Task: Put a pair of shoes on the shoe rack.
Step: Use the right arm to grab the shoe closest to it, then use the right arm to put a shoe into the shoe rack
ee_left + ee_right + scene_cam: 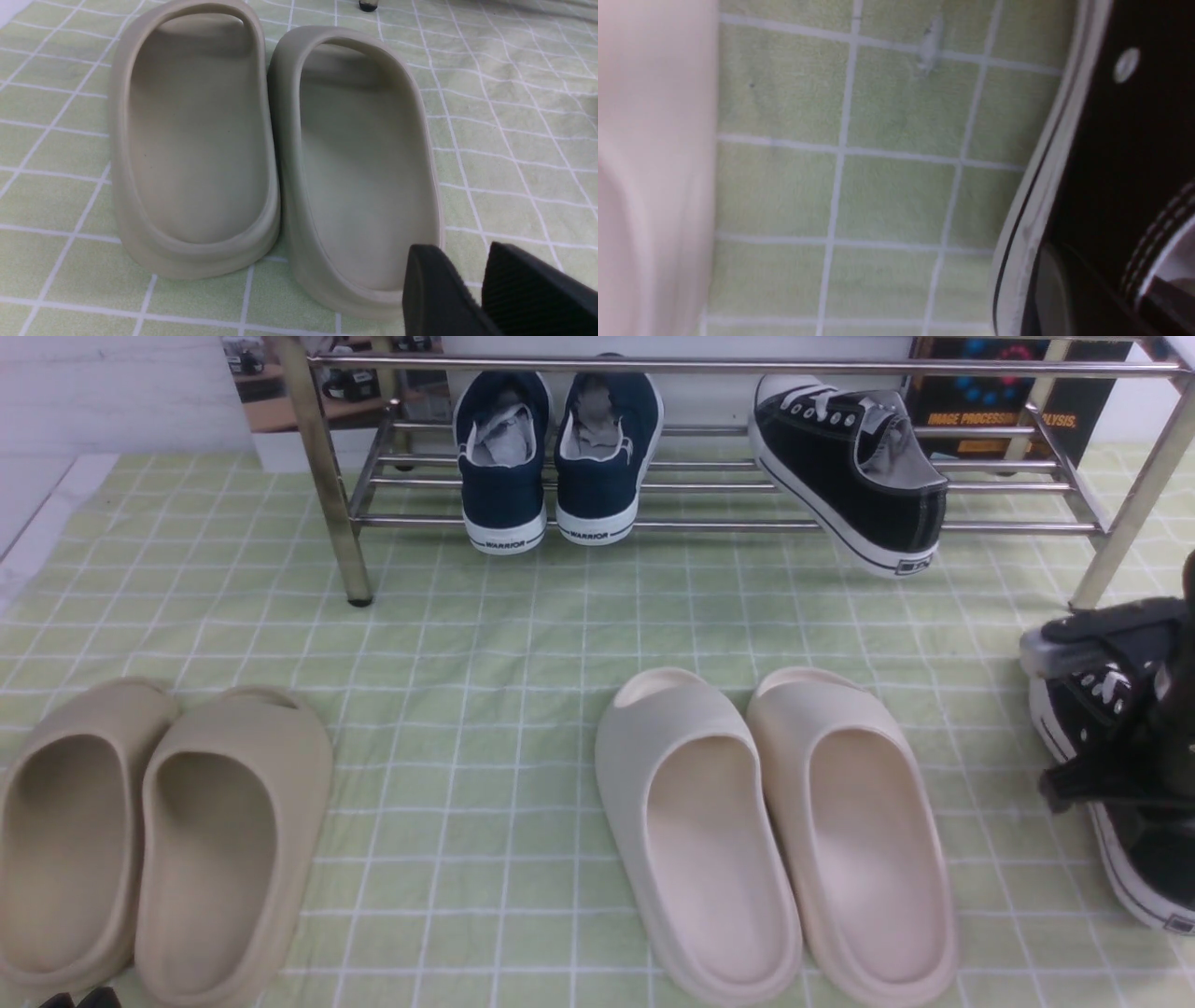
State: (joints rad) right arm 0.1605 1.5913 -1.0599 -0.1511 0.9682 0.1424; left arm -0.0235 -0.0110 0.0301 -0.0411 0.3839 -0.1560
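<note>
A pair of beige foam slides (159,840) lies side by side at the far left on the pale green checked cloth (485,644), toes toward the back. The left gripper (467,261) hovers just behind their heels. Its black ribbed fingers (532,289) stand apart with nothing between them.

Across the back stands the low shoe rack of shiny chrome tubes (322,476). On its lower shelf sits a pair of navy sneakers marked WARRIOR (597,476), heels to the front. To their right on the same shelf rests one black canvas sneaker with white laces and sole (850,476). It is skewed and tilted, its toe toward the back and its heel hanging over the front bar.

In front of the rack, right of centre, a pair of cream foam slides (775,831) lies on the cloth.

At the far right edge the second black canvas sneaker (1120,859) is on the cloth, near the rack's right front leg and partly out of frame. The right gripper (1130,728) is down on it, jaws closed on its upper. Exactly where the fingertips bite is hidden.
</note>
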